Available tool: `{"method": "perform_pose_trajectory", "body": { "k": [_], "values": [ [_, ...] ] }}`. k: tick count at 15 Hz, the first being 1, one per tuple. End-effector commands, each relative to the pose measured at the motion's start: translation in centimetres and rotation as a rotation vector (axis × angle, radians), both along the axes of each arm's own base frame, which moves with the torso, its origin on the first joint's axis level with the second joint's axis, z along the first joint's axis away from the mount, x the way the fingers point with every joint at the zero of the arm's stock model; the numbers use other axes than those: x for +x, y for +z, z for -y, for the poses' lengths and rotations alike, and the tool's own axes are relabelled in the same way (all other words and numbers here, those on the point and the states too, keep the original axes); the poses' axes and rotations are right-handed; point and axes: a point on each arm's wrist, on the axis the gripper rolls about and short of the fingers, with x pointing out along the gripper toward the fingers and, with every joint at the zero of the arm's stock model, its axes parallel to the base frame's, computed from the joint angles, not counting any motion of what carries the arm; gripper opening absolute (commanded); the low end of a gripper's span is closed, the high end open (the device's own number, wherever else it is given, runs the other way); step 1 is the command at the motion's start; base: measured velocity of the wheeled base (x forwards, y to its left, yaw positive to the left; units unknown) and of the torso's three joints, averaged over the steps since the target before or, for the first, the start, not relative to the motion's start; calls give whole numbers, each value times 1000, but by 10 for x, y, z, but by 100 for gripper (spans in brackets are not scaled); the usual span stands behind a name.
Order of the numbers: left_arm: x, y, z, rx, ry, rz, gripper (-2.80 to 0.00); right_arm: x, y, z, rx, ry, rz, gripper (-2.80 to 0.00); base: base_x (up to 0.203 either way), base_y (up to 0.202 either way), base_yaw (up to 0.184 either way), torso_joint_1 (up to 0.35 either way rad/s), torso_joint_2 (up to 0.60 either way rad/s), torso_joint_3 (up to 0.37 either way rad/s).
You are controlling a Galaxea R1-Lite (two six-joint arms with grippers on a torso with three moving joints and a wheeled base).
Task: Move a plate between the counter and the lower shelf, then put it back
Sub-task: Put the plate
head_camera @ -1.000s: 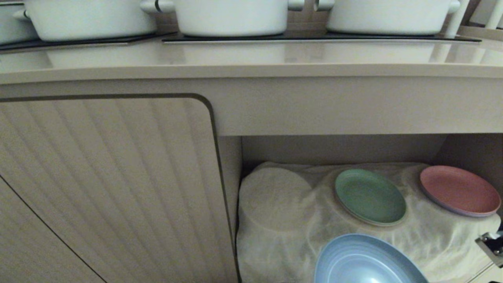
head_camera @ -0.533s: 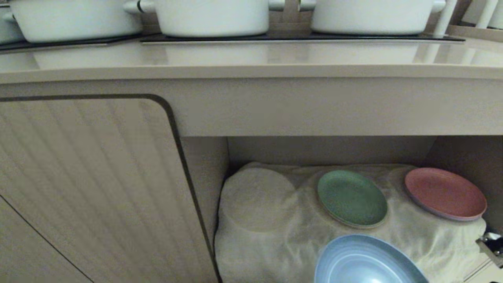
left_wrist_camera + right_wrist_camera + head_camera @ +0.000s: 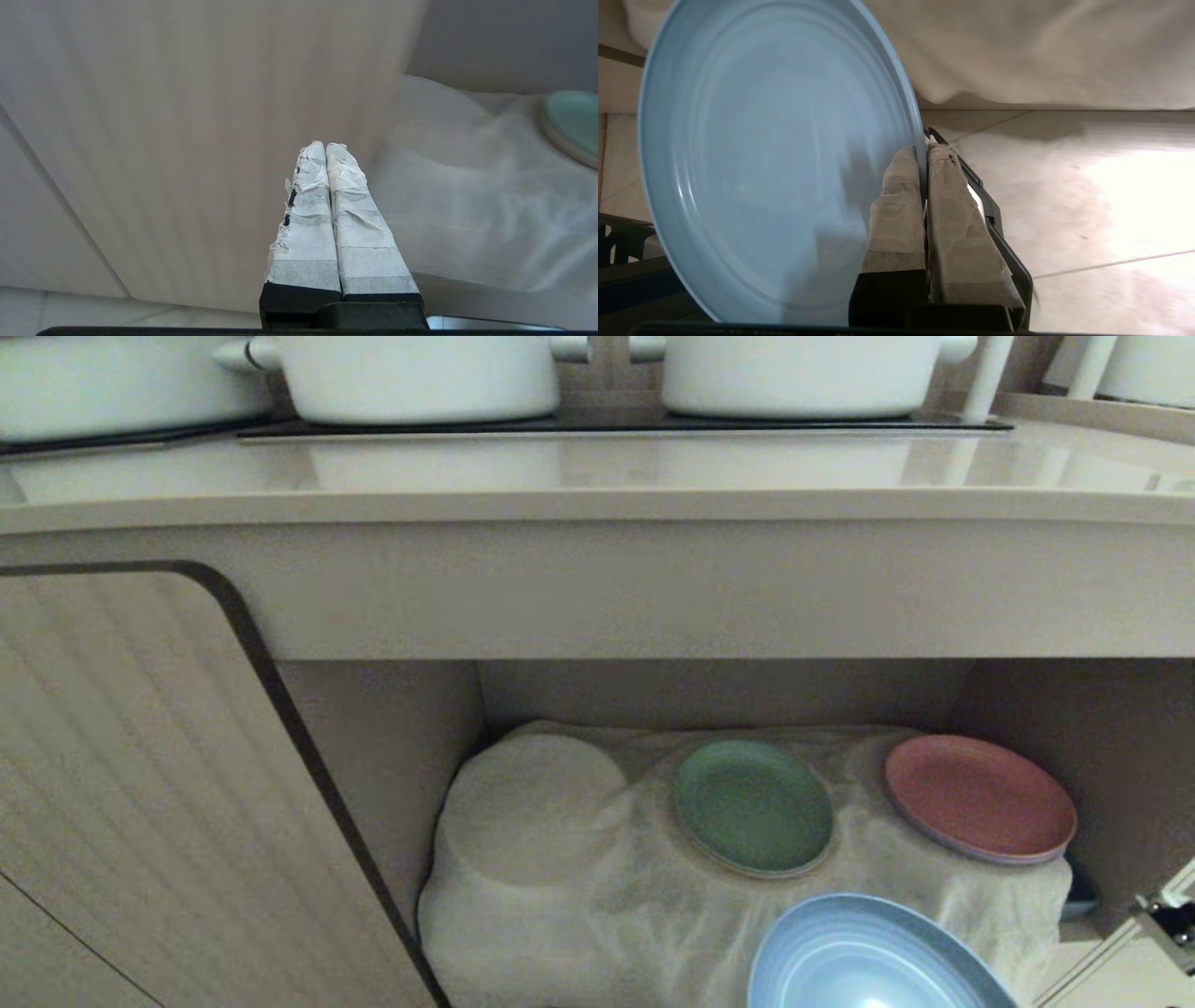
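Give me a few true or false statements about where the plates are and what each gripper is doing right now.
1. The right gripper is shut on the rim of the light-blue plate. True.
2. The light-blue plate lies flat on the counter. False: it is held in front of the lower shelf, off the cloth.
3. A green plate and a pink plate sit on the white cloth in the shelf. True.
4. The left gripper holds the green plate. False: it is shut on nothing, in front of the cabinet door.
5. Black pots stand on the counter. False: the pots are white.
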Motion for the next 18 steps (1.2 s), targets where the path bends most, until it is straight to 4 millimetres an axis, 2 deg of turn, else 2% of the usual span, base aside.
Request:
{"method": "perform_pose_trajectory", "body": {
  "k": [1, 14, 18],
  "values": [
    [0, 0, 0, -2, 0, 1, -280, 0, 0, 0, 2, 0, -2, -280, 0, -196, 0, 2, 2, 7],
    [0, 0, 0, 0, 0, 0, -280, -1, 0, 0, 3, 0, 1, -280, 0, -193, 1, 2, 3, 3],
    [0, 0, 0, -2, 1, 0, -280, -2, -2, 1, 2, 0, -2, -280, 0, -46, -1, 2, 2, 2]
  ]
}}
